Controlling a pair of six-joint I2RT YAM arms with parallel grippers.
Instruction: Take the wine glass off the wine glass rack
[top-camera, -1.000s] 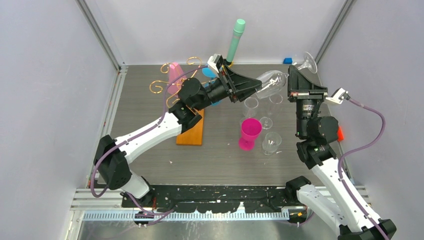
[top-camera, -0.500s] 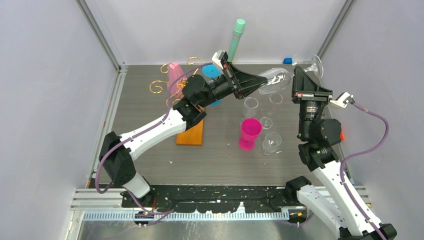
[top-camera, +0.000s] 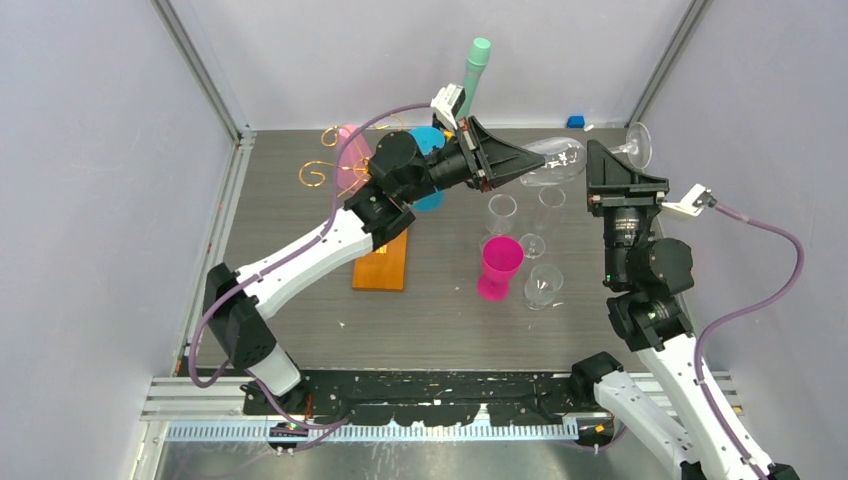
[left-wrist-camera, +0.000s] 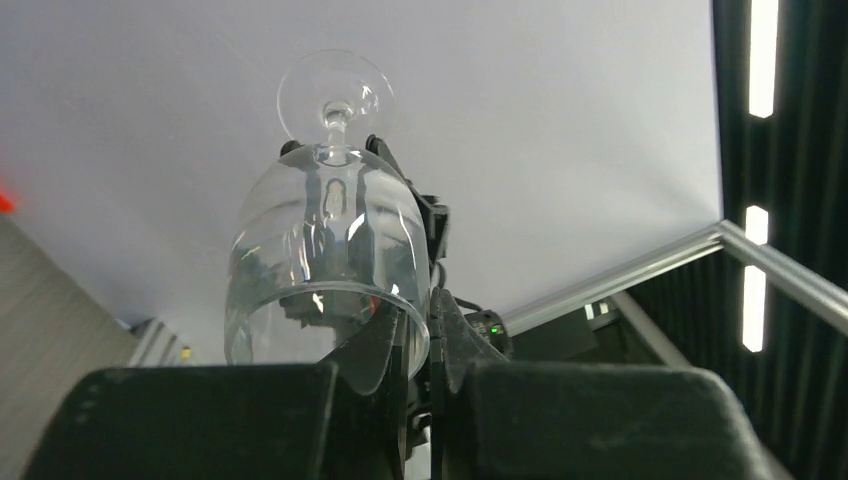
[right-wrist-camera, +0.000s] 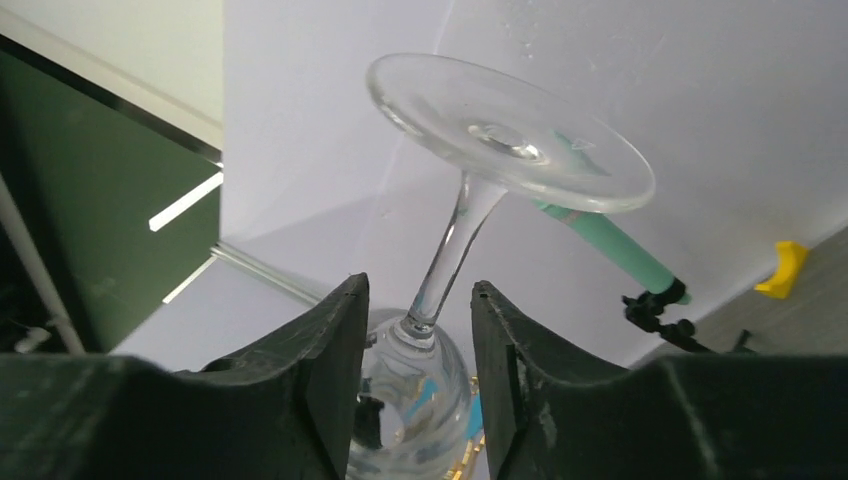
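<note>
Both grippers just swapped roles: left gripper (left-wrist-camera: 425, 330) now clamps the wine glass (top-camera: 558, 160) rim, right gripper (right-wrist-camera: 418, 297) has spread clear of the stem, so it hangs sideways over the table's (top-camera: 300, 300) far-right part, well off the wine glass rack (top-camera: 318, 172).

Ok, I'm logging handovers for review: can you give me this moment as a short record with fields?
wine glass: clear, held in mid-air, lying roughly level
left gripper: shut on the bowl's rim
right gripper: open, jaws either side of the stem
wine glass rack: gold wire on a wooden base, apart from this glass
</note>
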